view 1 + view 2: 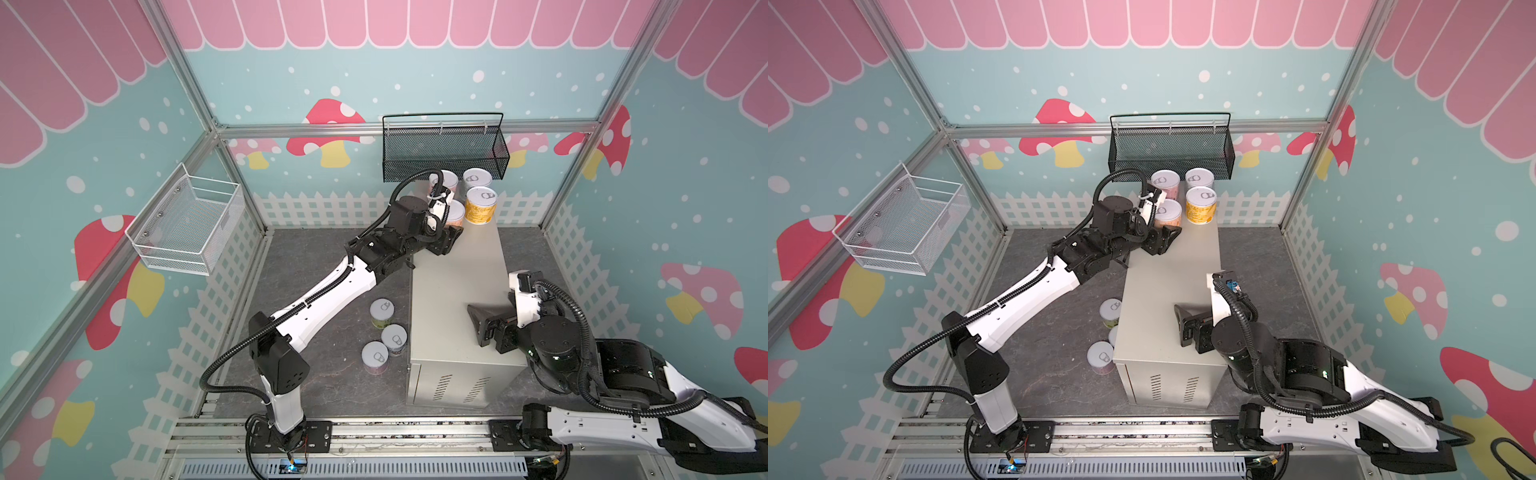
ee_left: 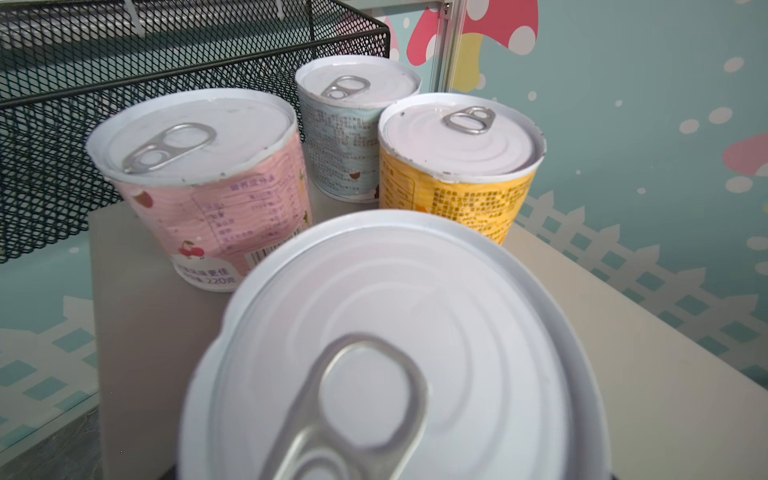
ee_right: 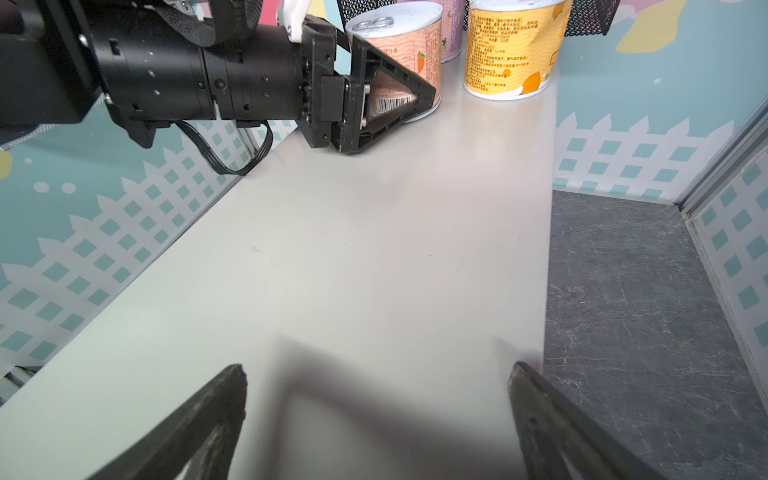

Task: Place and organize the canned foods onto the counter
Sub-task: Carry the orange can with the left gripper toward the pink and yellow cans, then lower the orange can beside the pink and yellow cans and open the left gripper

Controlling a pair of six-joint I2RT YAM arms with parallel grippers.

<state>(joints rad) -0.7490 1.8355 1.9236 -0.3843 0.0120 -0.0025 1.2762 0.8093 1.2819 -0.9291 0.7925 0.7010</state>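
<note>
The peach-labelled can (image 3: 399,54) is sitting at the far end of the tabletop (image 1: 457,286), its base apparently resting on the surface, just in front of the pink can (image 2: 199,183) and just beside the yellow can (image 2: 457,166). The white-blue can (image 2: 349,137) is standing behind the yellow can, so the four are forming a tight two-by-two block under the black mesh basket (image 1: 444,149). The left tool (image 3: 415,89) is clamping the peach-labelled can by its sides, so this placement is looking set down but not yet let go. The right tool (image 3: 378,370) is hovering over the near end of the tabletop with its jaws standing wide apart and nothing between them. Three more cans (image 1: 394,337) are waiting upright in a cluster on the dark floor (image 1: 332,382) beside the cabinet. By this count, a little over half the job is looking done: one release and three more pick-ups are remaining
</note>
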